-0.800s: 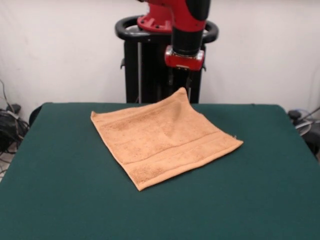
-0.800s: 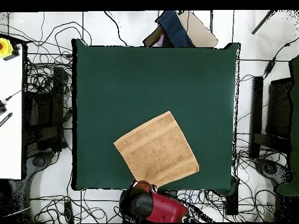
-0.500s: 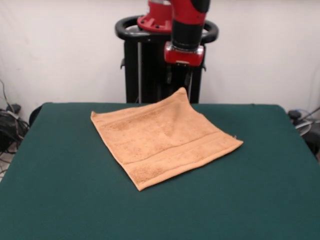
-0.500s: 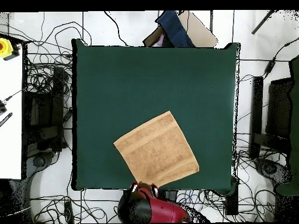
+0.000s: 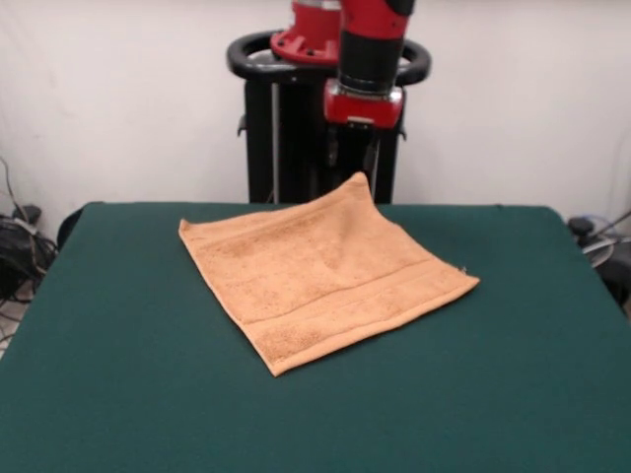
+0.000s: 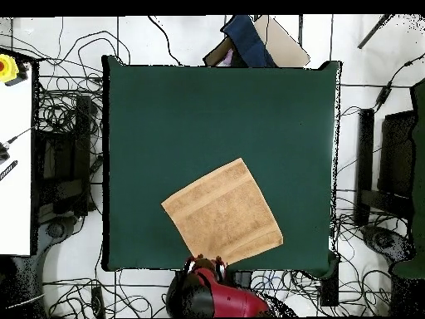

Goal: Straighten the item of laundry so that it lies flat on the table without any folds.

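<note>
The orange-tan towel (image 5: 320, 271) lies spread as a diamond on the green table (image 5: 118, 374), on its far half toward the robot. It looks nearly flat, with band stripes along its near right side. Its far corner peaks up a little right under my gripper (image 5: 357, 158). The gripper hangs just above that corner, dark against the pedestal, and I cannot tell whether it touches the cloth. In the overhead view the towel (image 6: 222, 213) sits near the table's (image 6: 207, 116) bottom edge, with the gripper (image 6: 206, 264) at its bottom corner.
The black pedestal (image 5: 296, 128) stands behind the table's far edge. Cables (image 5: 15, 246) lie on the floor at the left. In the overhead view a white bench (image 6: 15, 149) stands at the left and a blue cloth on cardboard (image 6: 249, 41) lies beyond the top edge.
The arm's red wrist has shifted slightly above the towel's far corner. The towel has not visibly moved.
</note>
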You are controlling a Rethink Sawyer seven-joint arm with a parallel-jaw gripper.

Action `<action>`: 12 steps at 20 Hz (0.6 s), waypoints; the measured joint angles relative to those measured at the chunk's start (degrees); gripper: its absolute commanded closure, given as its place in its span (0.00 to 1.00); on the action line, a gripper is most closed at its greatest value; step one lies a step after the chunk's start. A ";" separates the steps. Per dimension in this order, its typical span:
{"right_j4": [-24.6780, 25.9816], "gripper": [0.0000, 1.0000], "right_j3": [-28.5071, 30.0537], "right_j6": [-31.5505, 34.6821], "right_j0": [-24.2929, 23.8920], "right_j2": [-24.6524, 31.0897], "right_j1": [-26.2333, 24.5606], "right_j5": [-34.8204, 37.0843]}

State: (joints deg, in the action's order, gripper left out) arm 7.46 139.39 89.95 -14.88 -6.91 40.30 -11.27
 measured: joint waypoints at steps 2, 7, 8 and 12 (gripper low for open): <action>-1.14 0.00 -0.71 0.00 0.80 0.01 -2.31 -2.70; -4.79 0.00 -2.88 0.00 3.15 0.02 -7.32 -8.02; -5.50 0.00 -3.32 0.00 3.58 0.03 -8.20 -8.87; -7.69 0.00 -5.50 0.00 4.45 0.05 -12.77 -13.01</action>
State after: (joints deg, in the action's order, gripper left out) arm -0.23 133.89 89.95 -10.43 -6.87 27.53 -24.28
